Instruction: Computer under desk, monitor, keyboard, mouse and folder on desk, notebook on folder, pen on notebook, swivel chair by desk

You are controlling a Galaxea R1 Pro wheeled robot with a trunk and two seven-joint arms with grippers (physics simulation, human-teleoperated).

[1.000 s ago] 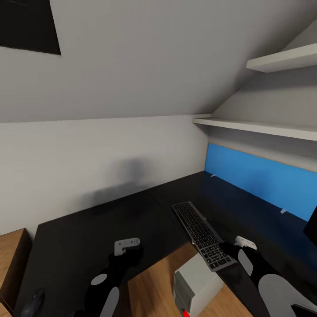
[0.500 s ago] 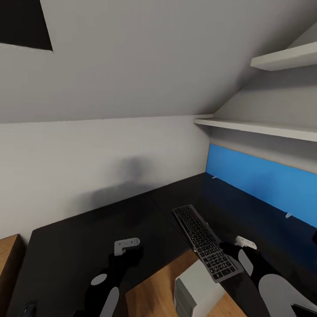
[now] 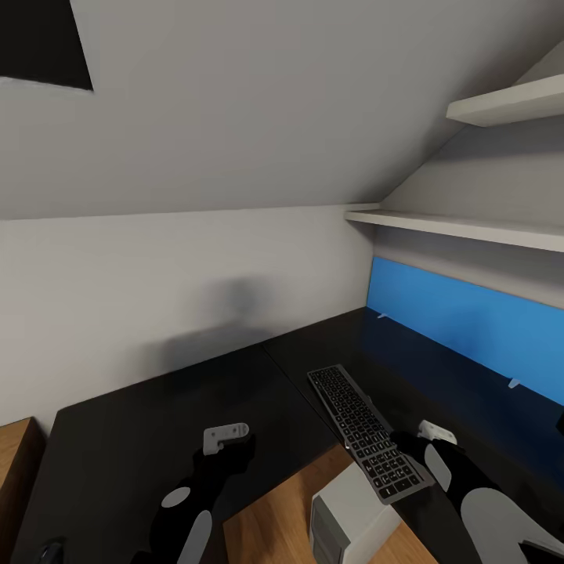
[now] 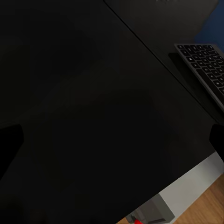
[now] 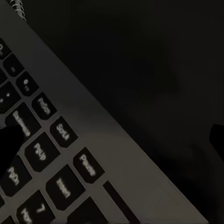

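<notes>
The right gripper point(image 3: 409, 446) is held at the near end of the keyboard point(image 3: 366, 428); in the right wrist view its fingertips point(image 5: 9, 144) are seen spread, one over the keys. Over the last second the keyboard has stayed put, its near end overhanging the tabletop point(image 3: 157, 423) edge above the computer point(image 3: 348, 513). The left gripper point(image 3: 227, 440) hovers spread over bare tabletop. The placement is judged unfinished.

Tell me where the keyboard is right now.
In the head view the keyboard lies on the black desk at its front edge, right of centre, its near end beside the right gripper and above the white computer on the floor.
</notes>
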